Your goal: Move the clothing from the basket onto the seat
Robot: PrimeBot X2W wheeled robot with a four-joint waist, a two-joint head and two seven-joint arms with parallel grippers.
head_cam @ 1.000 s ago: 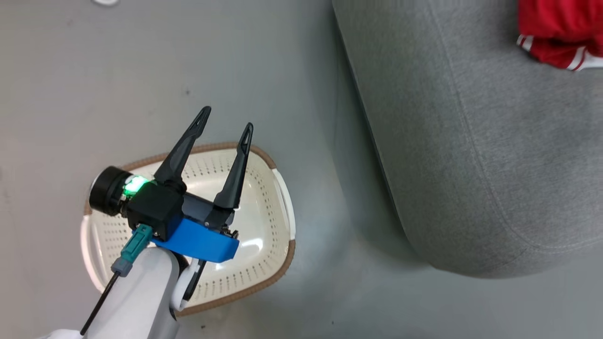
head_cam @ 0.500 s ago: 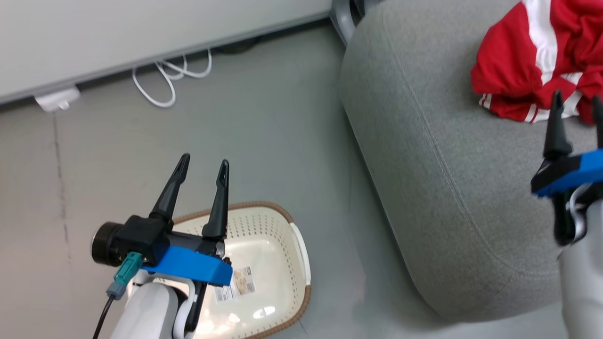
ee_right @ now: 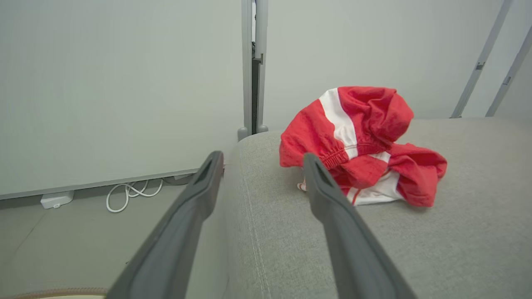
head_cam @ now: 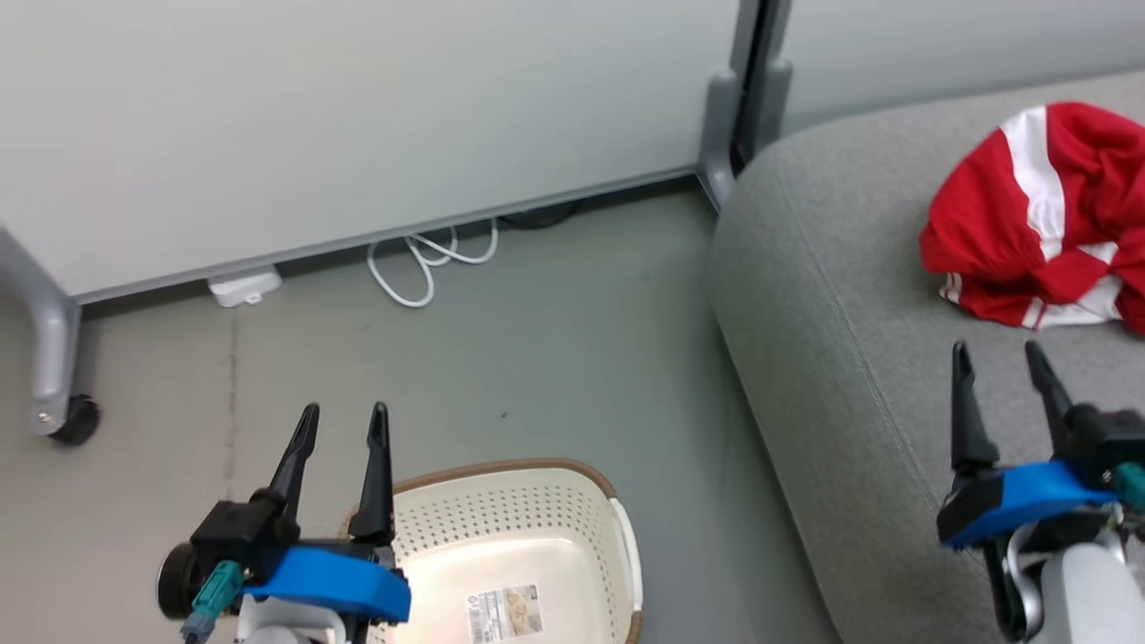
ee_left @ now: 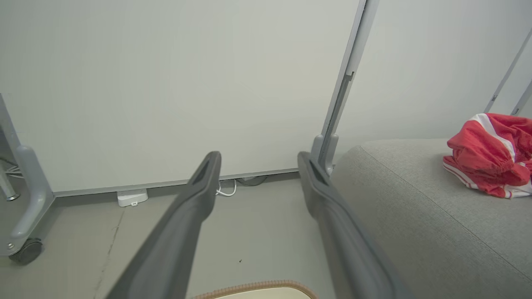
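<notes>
Red fabric with white stripes and panels, the clothing (head_cam: pixel 1038 224) lies in one crumpled heap on the seat (head_cam: pixel 850 376), toward the far right of the cushion in the head view and close to its back edge. Whether the heap is one garment or two cannot be told from its folds.

The basket (head_cam: pixel 501 467) stands on the grey floor (head_cam: pixel 555 358) to the left of the seat, apart from it. Its pale bottom shows a printed label (head_cam: pixel 503 613).

The left gripper (head_cam: pixel 344 411) hangs above the basket's far left rim and the floor beyond it. Its two dark fingers are spread with nothing between them, and they point toward the white partition (head_cam: pixel 358 116).

The right gripper (head_cam: pixel 996 349) hovers over the seat on the near side of the heap. Its fingers are likewise spread and empty, and the tips stop short of the clothing without touching it. In the right wrist view the heap sits just beyond the right-hand finger, on the grey upholstery.

At the foot of the partition a white cable (head_cam: pixel 429 259) lies looped on the floor, with a small white block (head_cam: pixel 243 288) to its left. A grey frame leg ends in a black caster (head_cam: pixel 76 419) at the far left
</notes>
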